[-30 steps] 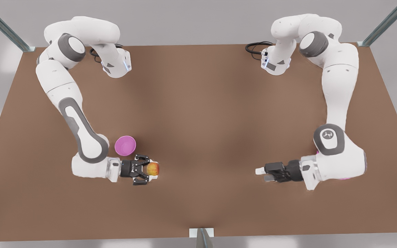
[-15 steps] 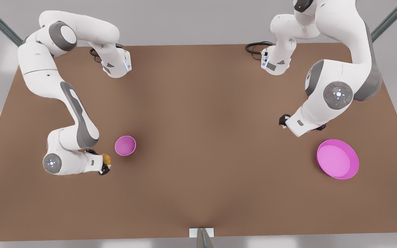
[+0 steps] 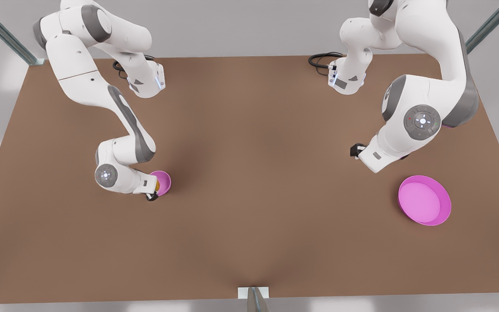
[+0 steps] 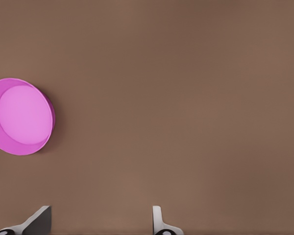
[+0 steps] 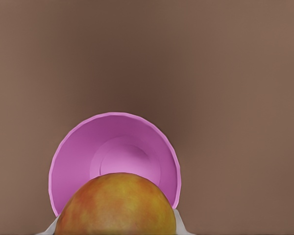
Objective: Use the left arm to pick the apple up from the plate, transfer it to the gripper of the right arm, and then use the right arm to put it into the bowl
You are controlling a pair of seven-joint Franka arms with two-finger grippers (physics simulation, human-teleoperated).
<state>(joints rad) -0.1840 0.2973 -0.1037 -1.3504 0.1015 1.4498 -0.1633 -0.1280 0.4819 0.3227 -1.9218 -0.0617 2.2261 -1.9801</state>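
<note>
Presently, the brown tabletop (image 3: 249, 182) is carrying the plate (image 3: 425, 200) at the front view's right, lying bare with the left pincer (image 4: 100, 223) hanging above the tabletop near it, fingers standing apart on nothing. At the front view's left, the bowl (image 3: 163, 181) is sitting partly under the right pincer (image 3: 153, 190), which is hanging directly over it and gripping the apple (image 5: 116, 205) above the bowl's rim.
</note>
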